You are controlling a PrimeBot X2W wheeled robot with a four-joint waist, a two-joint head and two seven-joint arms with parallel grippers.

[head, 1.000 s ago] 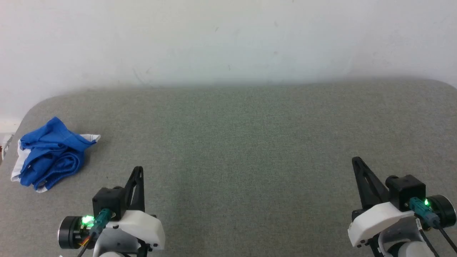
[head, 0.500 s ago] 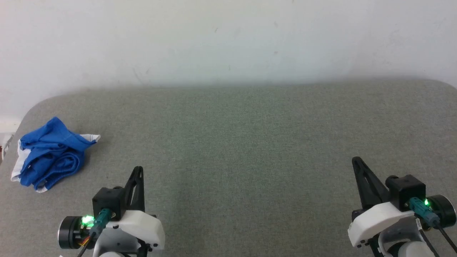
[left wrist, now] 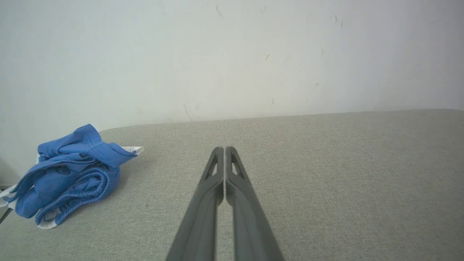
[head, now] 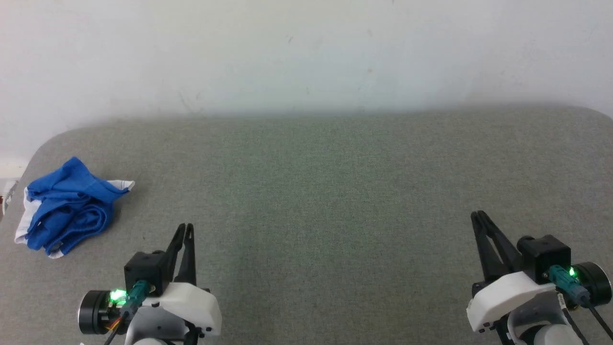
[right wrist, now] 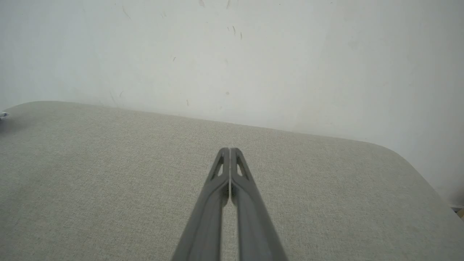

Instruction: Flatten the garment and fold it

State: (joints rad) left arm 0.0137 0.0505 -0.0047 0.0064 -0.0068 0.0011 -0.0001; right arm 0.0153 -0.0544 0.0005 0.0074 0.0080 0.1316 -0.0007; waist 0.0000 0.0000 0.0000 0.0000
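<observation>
We see a grey cloth-covered table (head: 335, 191), far corners rounded, our crumpled blue-and-white shorts (head: 67, 206) lying by its left edge.

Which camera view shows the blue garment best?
The left wrist view: the garment lies crumpled, large enough to see its folds and waistband. The head view shows it smaller, near the grey surface's left edge. Right wrist view: a pale speck at its left edge, too small to identify.
</observation>
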